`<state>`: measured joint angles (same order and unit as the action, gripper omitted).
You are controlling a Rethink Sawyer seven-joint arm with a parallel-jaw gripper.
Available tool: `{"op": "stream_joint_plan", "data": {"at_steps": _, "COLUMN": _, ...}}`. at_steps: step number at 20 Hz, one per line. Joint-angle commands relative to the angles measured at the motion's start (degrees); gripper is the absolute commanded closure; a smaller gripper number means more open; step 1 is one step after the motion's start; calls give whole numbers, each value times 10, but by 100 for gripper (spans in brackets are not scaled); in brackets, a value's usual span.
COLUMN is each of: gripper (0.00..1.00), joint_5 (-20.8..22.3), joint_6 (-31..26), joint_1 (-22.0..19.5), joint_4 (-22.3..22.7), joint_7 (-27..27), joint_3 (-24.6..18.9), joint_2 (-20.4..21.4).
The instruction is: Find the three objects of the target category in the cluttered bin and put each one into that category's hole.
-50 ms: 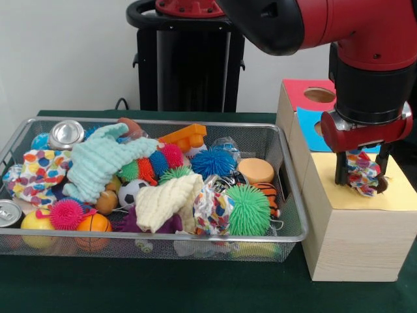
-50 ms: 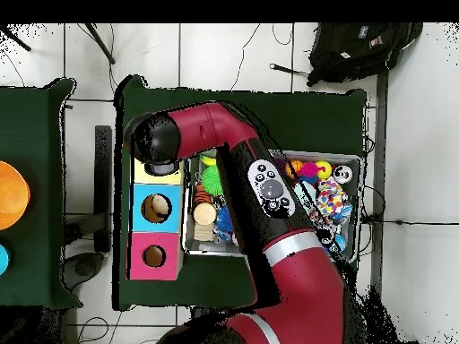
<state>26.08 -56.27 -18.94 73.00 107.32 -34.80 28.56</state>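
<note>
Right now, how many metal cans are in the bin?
2: one can at the far left corner, another can at the near left edge. Clutter may hide more.

patterned cloth | crumpled, multicoloured | over hole of yellow-topped box

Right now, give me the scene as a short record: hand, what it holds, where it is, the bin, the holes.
hand: shut on a patterned cloth
cloth: bunched, multicoloured, at the yellow hole
position: above the yellow box top, nearest of three
other box tops: blue and red, each hole open
bin: wire basket, full of spiky balls, cloths, cans
arm: reaches across the bin
</note>
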Motion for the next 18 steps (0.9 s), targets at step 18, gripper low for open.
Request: {"op": "stream_joint_plan", "data": {"at_steps": 18, "gripper": 0, "joint_5": 3, "joint_6": -32, "joint_1": -48, "joint_4": 106, "joint_7": -129, "joint_3": -31, "joint_2": 58}}
